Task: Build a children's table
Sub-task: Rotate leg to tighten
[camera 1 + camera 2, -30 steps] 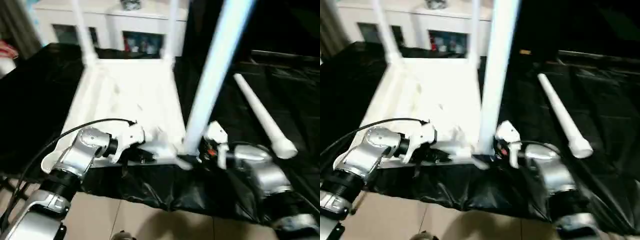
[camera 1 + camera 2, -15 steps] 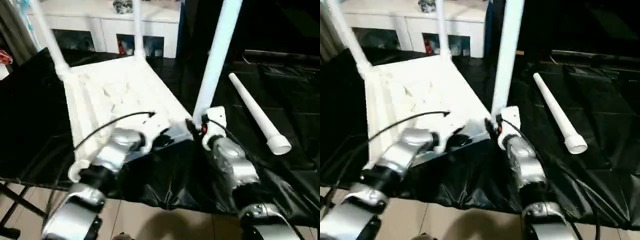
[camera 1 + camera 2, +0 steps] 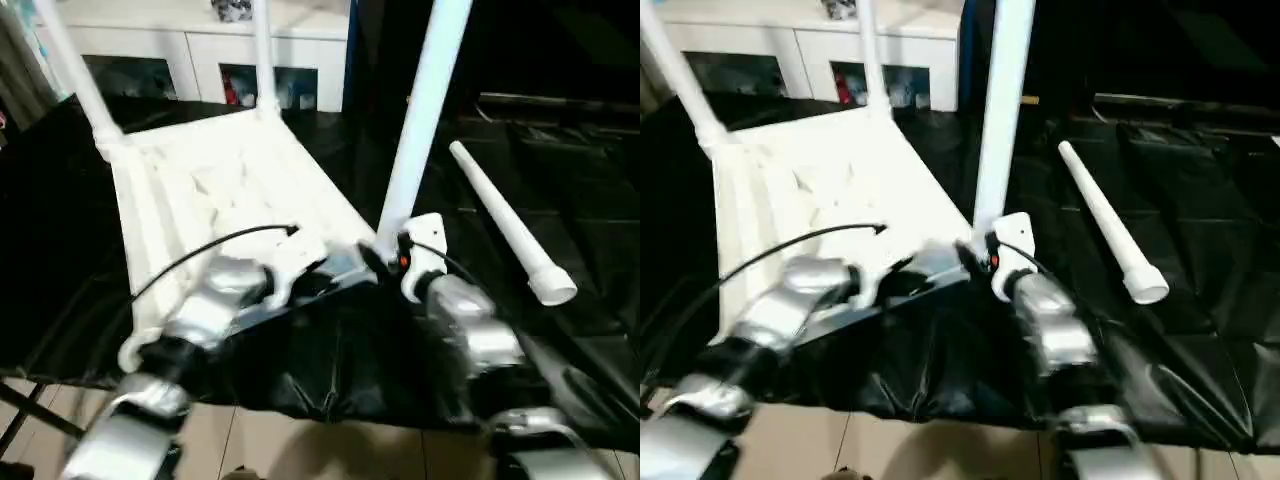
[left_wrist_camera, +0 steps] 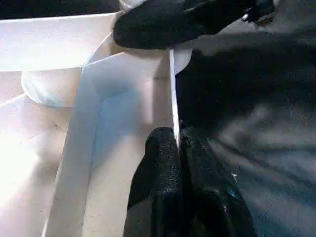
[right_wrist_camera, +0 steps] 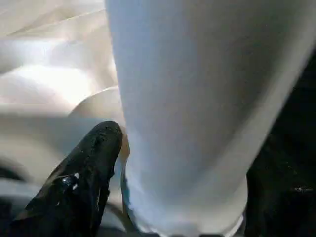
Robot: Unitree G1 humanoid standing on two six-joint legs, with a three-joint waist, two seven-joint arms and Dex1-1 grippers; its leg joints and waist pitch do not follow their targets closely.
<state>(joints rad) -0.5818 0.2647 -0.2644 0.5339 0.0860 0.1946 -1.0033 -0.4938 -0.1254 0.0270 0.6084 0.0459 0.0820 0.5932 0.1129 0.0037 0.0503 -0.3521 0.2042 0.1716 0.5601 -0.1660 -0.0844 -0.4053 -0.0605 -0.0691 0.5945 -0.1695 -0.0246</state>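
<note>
Table (image 3: 215, 190) inverted, legs up. Left tool (image 4: 178, 143) clenched on its near rim. Right tool (image 3: 385, 262) grasps upright leg (image 3: 420, 110). Loose leg (image 3: 505, 222) lies flat, running from far edge toward near-right corner.

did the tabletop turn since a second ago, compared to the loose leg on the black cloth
Yes. The tabletop has swung: its long sides ran roughly parallel to the loose leg before, and now its far end angles toward the robot's left, away from that leg.

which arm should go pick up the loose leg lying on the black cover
Right. The loose leg lies on the robot's right, beside the right gripper, which must first release the upright leg. The left gripper clamps the tabletop rim.
</note>
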